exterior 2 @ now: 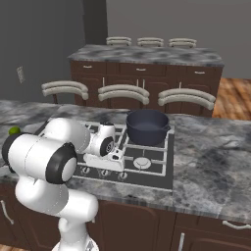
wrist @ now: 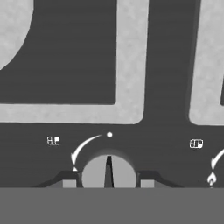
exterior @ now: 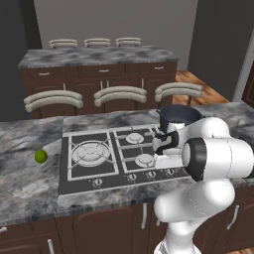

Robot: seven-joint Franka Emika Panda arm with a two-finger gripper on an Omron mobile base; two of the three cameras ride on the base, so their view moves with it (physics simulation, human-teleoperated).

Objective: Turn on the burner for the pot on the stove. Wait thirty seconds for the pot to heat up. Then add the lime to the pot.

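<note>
Because the white arm bends low across the front of the stove [exterior: 89,168], much of the right half of the cooktop is hidden in the left base view, and the pot [exterior: 179,117] shows there only as its dark upper part behind the wrist. From the right base view the pot [exterior 2: 147,126] is plain, sitting upright on a rear burner at the middle of the frame, its open mouth facing up. Down in the hand view the gripper [wrist: 108,177] is cut off by the bottom edge, but its two dark tips are open on either side of a round grey knob [wrist: 108,173], which they straddle. That knob's dark marker line runs straight up the frame, toward a small white dot at the end of a curved white arrow. At the left edge of the left base view, well apart from the stove, lies the lime [exterior: 41,157] on the grey counter [exterior: 25,188]; being round, it shows no long axis.
</note>
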